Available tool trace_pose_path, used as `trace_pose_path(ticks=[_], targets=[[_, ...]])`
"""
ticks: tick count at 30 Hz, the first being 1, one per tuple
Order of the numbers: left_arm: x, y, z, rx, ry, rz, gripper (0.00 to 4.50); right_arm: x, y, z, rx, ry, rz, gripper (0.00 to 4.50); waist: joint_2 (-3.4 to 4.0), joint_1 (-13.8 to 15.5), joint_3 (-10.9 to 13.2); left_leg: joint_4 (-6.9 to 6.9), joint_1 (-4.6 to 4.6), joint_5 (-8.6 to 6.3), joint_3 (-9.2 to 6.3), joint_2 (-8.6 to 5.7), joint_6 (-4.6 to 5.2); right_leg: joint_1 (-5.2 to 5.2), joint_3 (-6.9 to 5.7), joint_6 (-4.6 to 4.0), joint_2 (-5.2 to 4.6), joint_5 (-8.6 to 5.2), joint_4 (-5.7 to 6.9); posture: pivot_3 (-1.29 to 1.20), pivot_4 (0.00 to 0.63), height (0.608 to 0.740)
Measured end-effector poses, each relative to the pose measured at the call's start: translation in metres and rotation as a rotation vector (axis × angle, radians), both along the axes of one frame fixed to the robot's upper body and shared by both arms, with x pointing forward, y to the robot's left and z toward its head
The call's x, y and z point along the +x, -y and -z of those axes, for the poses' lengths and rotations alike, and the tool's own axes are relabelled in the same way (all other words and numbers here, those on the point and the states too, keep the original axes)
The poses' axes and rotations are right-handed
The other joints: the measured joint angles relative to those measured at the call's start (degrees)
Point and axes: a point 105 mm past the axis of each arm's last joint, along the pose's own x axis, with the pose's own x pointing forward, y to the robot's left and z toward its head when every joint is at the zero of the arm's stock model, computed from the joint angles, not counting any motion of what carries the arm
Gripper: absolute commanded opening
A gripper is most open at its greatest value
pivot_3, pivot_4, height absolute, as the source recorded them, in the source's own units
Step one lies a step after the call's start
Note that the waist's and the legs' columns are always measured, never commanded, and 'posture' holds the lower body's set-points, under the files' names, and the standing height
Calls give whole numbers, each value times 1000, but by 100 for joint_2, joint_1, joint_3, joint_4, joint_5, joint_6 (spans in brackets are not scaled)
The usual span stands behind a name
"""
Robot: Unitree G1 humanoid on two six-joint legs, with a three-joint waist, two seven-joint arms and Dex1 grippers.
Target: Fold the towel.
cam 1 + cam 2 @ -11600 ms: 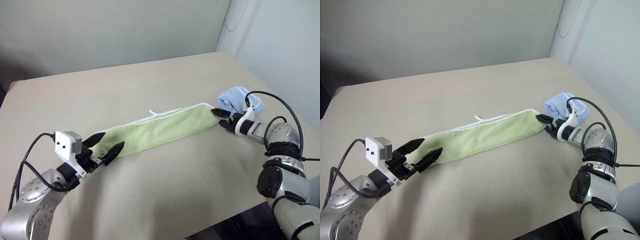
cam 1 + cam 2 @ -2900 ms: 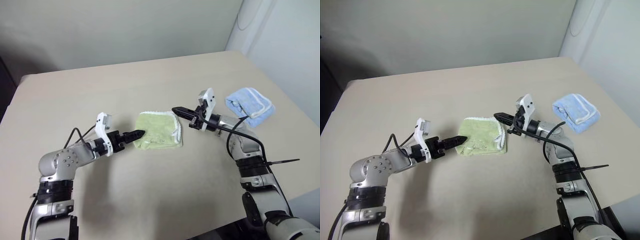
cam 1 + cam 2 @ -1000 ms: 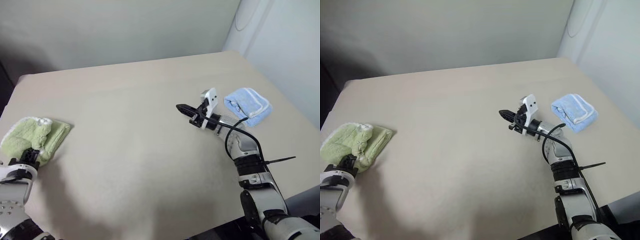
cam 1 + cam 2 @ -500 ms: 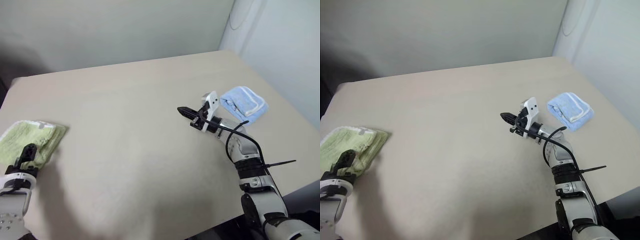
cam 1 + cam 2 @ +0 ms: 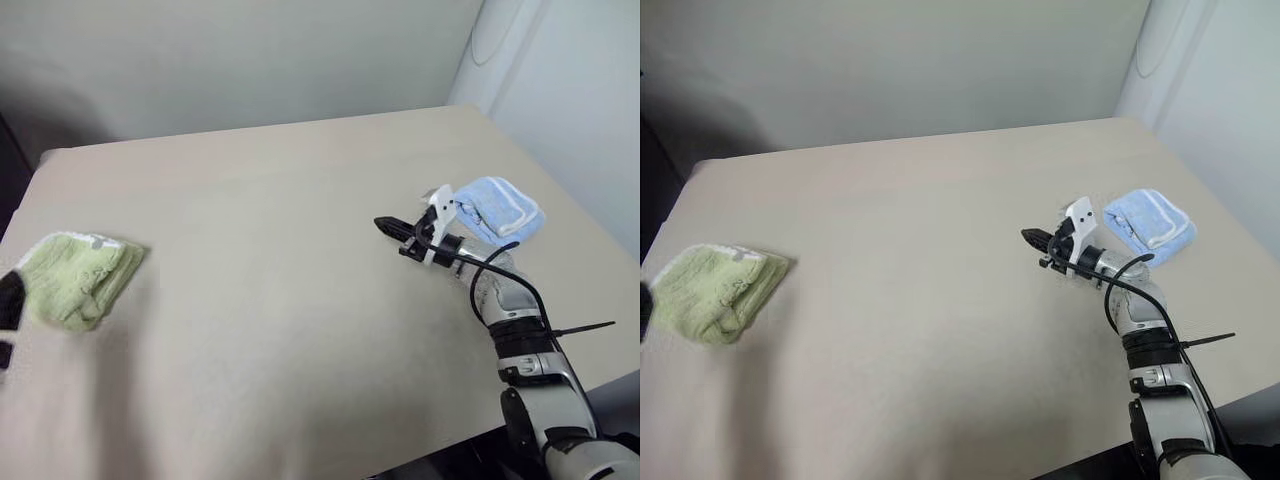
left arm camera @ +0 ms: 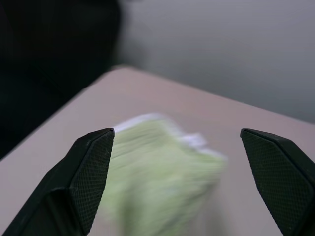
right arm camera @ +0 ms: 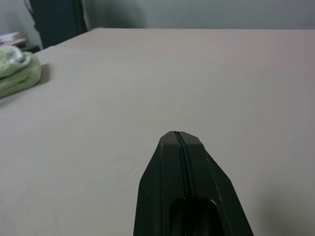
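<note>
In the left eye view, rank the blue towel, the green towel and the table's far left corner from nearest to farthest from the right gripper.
From the right gripper:
1. Blue towel, close beside its wrist, on the right.
2. Green towel, across the table.
3. Far left corner.

I see lots of bare table (image 5: 260, 230) in the middle, so a gripper could pass there with nothing in its way. The green towel (image 5: 78, 278) sits folded near the left edge. A blue towel (image 5: 497, 209) lies near the right edge, just beside my right gripper (image 5: 384, 224), which has its fingers pressed together. A wall stands behind the table.
</note>
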Motion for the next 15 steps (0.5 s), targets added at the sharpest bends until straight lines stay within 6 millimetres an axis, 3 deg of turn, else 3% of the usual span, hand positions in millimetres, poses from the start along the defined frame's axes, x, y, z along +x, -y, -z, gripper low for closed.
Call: trace_pose_path(ticks=[5, 8, 11, 15], targets=[[41, 74, 42, 175, -204, 285, 4465, -4, 1, 1, -41, 7, -35, 0, 0, -20, 0, -12, -12, -3, 3, 1, 0, -4, -1, 2, 0, 2, -1, 0, 150, 740], [55, 102, 63, 160, -234, 364, 4465, -8, 8, 10, -52, -19, -29, 0, -2, -23, -1, -21, -12, -4, 1, 5, -2, -6, -2, -2, 2, -1, 1, 0, 150, 740], [64, 117, 73, 138, -234, 400, 4465, -15, 10, 20, -50, -38, -18, 0, -1, -30, -1, -28, -12, -4, 2, 7, -2, -9, -3, -3, 4, -2, 3, 0, 150, 740], [71, 119, 76, 131, -236, 415, 4465, -19, 12, 21, -40, -26, 17, 0, -1, -62, -1, -25, -9, -6, 2, 9, 0, -6, -3, -3, 5, -1, 6, 0, 150, 740]])
